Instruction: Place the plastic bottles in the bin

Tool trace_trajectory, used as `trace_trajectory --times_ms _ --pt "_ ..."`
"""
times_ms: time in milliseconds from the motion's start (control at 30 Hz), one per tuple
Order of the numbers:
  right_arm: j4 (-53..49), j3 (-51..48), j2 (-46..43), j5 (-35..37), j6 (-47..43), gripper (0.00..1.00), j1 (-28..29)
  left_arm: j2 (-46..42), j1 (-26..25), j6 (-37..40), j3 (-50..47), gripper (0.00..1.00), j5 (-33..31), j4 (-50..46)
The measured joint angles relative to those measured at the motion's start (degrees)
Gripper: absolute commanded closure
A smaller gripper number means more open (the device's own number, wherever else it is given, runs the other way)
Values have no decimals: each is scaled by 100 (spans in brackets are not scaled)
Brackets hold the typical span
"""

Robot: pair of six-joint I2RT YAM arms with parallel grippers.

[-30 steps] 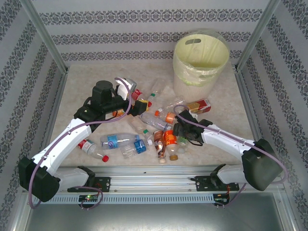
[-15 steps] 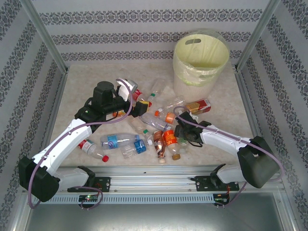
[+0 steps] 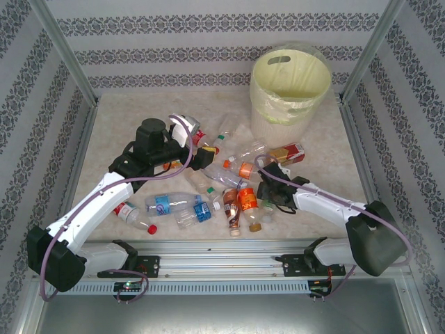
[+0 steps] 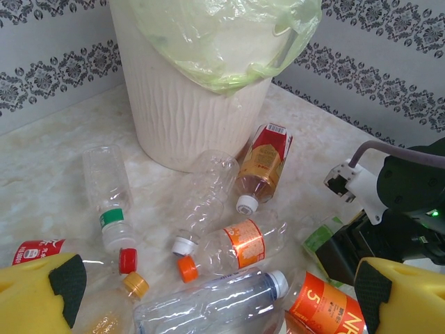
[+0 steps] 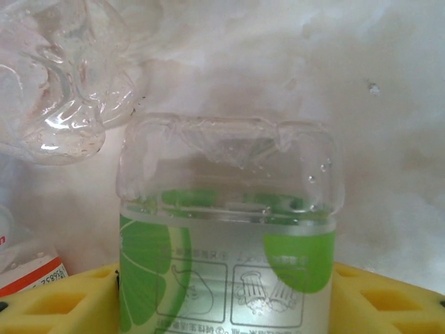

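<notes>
The left gripper [image 4: 221,298] hangs over the left of the heap of plastic bottles [image 3: 245,198], its fingers [image 4: 42,292] spread wide, likely lining up a pick. Further right, the fingers [image 5: 389,299] of the right gripper [image 5: 226,296] sit close against both sides of a green-labelled bottle [image 5: 226,229], though I cannot tell if they clamp it. Its long axis runs out along the fingers, base pointing away from the wrist. The bin [image 3: 278,122] stands upright at the far right of the counter [image 3: 125,125], mouth open for drops.

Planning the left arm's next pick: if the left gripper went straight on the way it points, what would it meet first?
Likely the bin, standing ahead of the open left gripper, which would pass above the bottles; depth is hard to judge.
</notes>
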Motion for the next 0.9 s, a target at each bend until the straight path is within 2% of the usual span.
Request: trace_trajectory --times_ms 233,500,733,900 --pt "-114 -39 -570 111 -387 41 -127 -20 0 2 0 0 -9 2" --pt "-525 50 -1709 352 -1051 43 -221 -63 -37 0 -20 0 -4 7" --pt "-929 767 -2308 516 -1650 44 -334 -328 -37 -184 -398 0 63 476" --pt "-1093 1355 -2391 553 -2015 45 -334 -586 -37 -354 -697 0 168 907"
